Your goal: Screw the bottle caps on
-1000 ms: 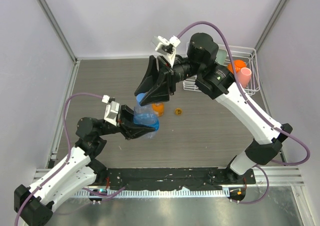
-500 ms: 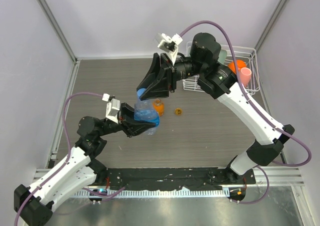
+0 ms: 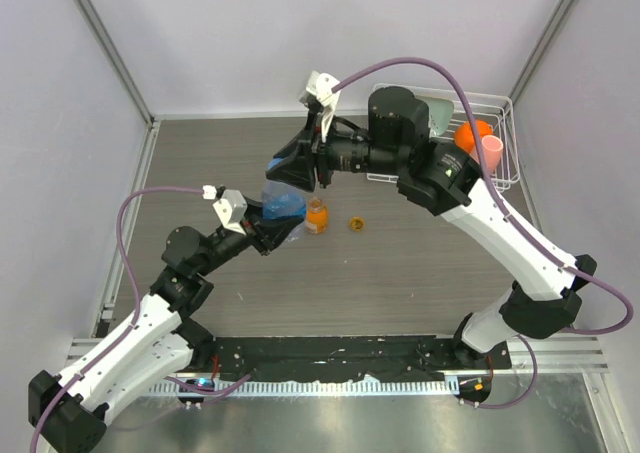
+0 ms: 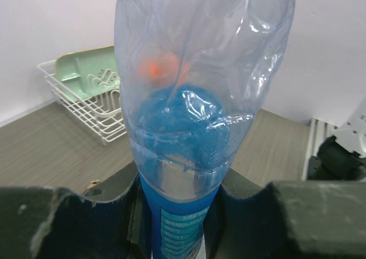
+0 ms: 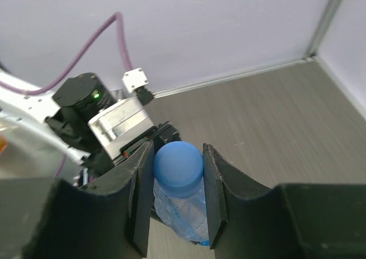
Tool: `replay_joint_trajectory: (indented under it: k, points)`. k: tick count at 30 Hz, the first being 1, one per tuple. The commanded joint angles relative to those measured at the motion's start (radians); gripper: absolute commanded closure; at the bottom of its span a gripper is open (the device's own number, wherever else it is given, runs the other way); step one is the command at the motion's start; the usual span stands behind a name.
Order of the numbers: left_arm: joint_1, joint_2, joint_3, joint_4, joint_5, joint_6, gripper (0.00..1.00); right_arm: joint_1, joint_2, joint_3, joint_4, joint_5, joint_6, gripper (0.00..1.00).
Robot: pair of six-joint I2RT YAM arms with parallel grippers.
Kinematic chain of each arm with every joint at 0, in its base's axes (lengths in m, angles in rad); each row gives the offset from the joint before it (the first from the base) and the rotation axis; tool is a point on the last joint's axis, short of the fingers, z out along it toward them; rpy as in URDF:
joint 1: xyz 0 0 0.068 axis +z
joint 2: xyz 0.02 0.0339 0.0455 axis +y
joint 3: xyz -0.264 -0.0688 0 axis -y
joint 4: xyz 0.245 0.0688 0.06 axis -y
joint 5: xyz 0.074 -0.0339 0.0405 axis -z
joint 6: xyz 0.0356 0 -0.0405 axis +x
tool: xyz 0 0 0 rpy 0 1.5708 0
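In the middle of the top view, the left gripper point(image 3: 267, 231) is clamped around the lower body of the clear bottle point(image 4: 189, 122), at its blue label, holding it off the table point(image 3: 420, 263) and tilted up toward the upper left. The right gripper point(image 3: 292, 167) reaches in from the upper right. In its wrist view both of its fingers point(image 5: 141, 190) press against the sides of the blue cap point(image 5: 178, 163), which sits on the bottle's mouth.

Just right of the held bottle, the squat orange bottle point(image 3: 316, 216) stands upright on the table with its neck uncapped. The orange cap point(image 3: 356, 223) lies near it, further right and apart from it. At the upper right of the table is a wire rack point(image 3: 508, 143) holding a pink cup point(image 3: 489, 153) and an orange cup point(image 3: 470, 133).
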Motion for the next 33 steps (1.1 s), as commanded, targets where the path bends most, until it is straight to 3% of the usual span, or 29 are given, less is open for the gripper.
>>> replay_joint_trajectory:
  k: [1,2,7,12,16,18,19,21,22,25,29,32,33]
  points:
    - [0.007,-0.015,0.026,0.161,-0.151,0.053,1.00,0.148,0.006,-0.063,-0.112,0.357,-0.012,0.99]
    - [0.007,-0.016,0.026,0.164,-0.165,0.056,1.00,0.172,0.005,-0.087,-0.097,0.492,0.016,0.99]
    - [0.007,-0.011,0.029,0.171,-0.269,0.082,1.00,0.302,0.029,-0.138,-0.005,0.890,0.045,0.99]
    - [0.007,-0.013,0.023,0.142,-0.284,0.105,1.00,0.422,0.124,-0.060,0.002,1.330,0.034,0.99]
    - [0.007,-0.010,0.011,0.130,-0.281,0.108,1.00,0.448,0.195,0.036,0.003,1.503,0.033,0.98]
    - [0.007,-0.013,0.009,0.115,-0.268,0.108,1.00,0.449,0.212,0.061,0.000,1.505,0.031,0.89]
    - [0.005,-0.013,0.006,0.108,-0.263,0.108,1.00,0.449,0.209,0.078,0.005,1.486,0.028,0.73]
    - [0.007,-0.019,0.009,0.082,-0.251,0.108,1.00,0.448,0.184,0.099,0.009,1.442,0.022,0.58]
    - [0.007,-0.021,0.009,0.073,-0.249,0.110,1.00,0.446,0.169,0.119,0.011,1.357,0.019,0.45]
    - [0.007,-0.021,0.011,0.036,-0.263,0.114,1.00,0.427,0.105,0.148,-0.001,1.203,0.024,0.29]
    - [0.008,-0.027,0.013,0.003,-0.281,0.103,1.00,0.344,0.008,0.159,-0.035,0.877,0.060,0.13]
    - [0.008,-0.031,0.006,-0.001,-0.252,0.087,1.00,0.238,-0.055,0.158,-0.063,0.673,0.082,0.11]
    - [0.011,-0.031,0.006,-0.004,-0.239,0.064,1.00,0.207,-0.063,0.161,-0.081,0.515,0.080,0.10]
